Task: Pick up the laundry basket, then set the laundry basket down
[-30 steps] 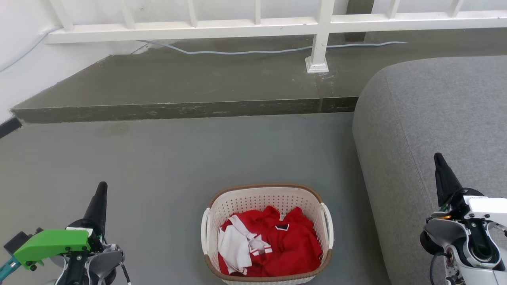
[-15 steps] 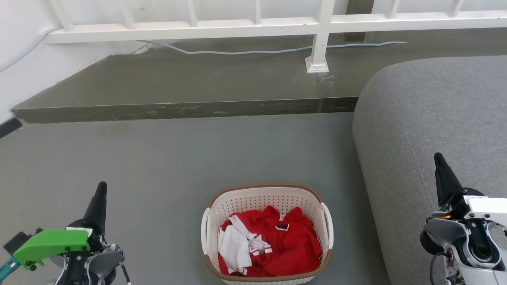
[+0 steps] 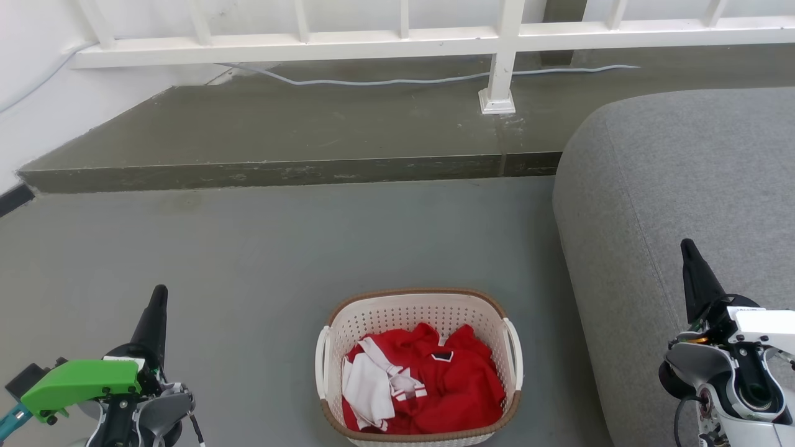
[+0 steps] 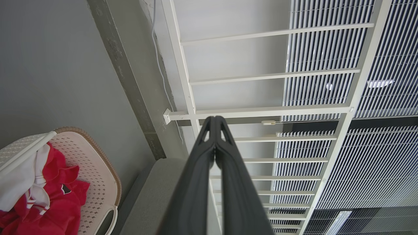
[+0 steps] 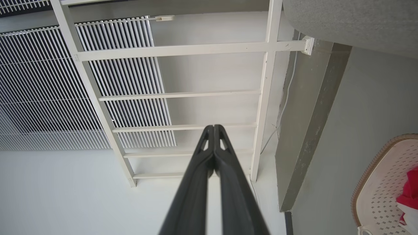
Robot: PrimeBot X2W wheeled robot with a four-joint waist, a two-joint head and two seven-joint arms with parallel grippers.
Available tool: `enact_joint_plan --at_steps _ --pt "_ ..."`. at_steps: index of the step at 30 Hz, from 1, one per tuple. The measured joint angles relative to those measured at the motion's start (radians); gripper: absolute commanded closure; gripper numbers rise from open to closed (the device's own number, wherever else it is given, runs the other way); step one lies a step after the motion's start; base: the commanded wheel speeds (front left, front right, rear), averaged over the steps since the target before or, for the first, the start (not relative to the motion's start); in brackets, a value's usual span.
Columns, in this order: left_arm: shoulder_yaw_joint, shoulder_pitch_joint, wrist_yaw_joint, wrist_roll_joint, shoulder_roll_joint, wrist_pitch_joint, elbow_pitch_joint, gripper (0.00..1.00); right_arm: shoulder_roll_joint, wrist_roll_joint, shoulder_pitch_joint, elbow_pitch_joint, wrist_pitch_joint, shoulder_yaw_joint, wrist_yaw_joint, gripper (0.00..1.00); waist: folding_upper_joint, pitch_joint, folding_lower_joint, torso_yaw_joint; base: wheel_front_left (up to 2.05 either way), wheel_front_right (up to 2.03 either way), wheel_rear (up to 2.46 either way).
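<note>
**Head view: cream perforated plastic laundry basket (image 3: 413,313) stands untouched on the grey floor (image 3: 261,261)**

The laundry basket sits upright at the lower centre of the frame. It has a brown woven-look rim (image 3: 413,290) and a white handle (image 3: 320,363) on each side. Crumpled red-and-white clothes (image 3: 459,385) lie inside it. Just to its right rises a rounded grey fabric sofa (image 3: 683,174), which takes up the right side of the frame.

The left gripper (image 3: 160,292) shows at the lower left, above a green plastic housing (image 3: 81,380), well apart from the basket. The right gripper (image 3: 686,248) shows at the lower right, in front of the sofa, also apart from the basket.

In the left wrist view, the two long dark fingers (image 4: 196,182) are pressed together with their tips meeting and nothing between them. The basket lies in that view's lower left corner. The right wrist view shows its own fingers (image 5: 192,189) closed against each other the same way, with the basket's edge at the lower right.

Across the top of the head view, a white metal railing (image 3: 397,40) stands on a raised concrete step (image 3: 279,130). A pale cable (image 3: 372,81) trails along the step.
</note>
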Motion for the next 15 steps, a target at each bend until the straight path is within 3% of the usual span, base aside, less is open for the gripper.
enact_joint_plan --at_steps 15 --pt "0.002 0.000 0.000 0.000 0.000 0.000 0.000 1.00 0.000 0.000 0.000 -0.001 0.000 0.000 0.002 1.00 0.0000 0.000 0.0000 0.000 0.00 0.00 0.00"
